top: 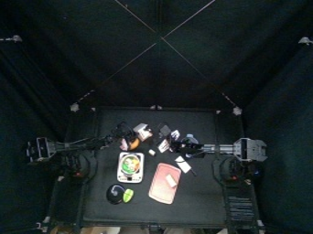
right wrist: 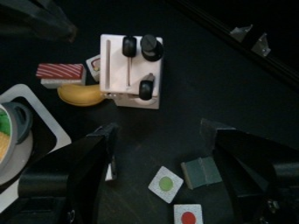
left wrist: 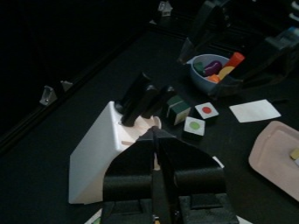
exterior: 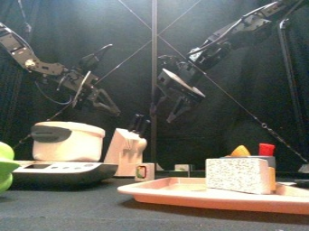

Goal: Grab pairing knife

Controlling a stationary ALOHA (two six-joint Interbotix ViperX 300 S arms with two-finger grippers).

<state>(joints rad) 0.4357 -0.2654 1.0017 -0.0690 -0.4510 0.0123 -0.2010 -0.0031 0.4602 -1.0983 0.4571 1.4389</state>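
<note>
The white knife block (left wrist: 100, 153) stands mid-table, with three black handles (left wrist: 142, 94) sticking out of it in the left wrist view. My left gripper (left wrist: 158, 142) is up in the air near the block. In the right wrist view the block (right wrist: 122, 70) carries one black handle (right wrist: 146, 86) set apart from the other two. That handle is in plain view, clear of my left gripper. My right gripper (right wrist: 163, 162) hangs open above the table, away from the block, with nothing in it.
A grey bowl (left wrist: 211, 70) of coloured pieces stands beyond the block. Small cards with coloured dots (left wrist: 201, 118) lie beside it. A white pot (exterior: 67, 140) and a pink tray (exterior: 182, 191) holding a white sponge block (exterior: 241, 173) fill the front.
</note>
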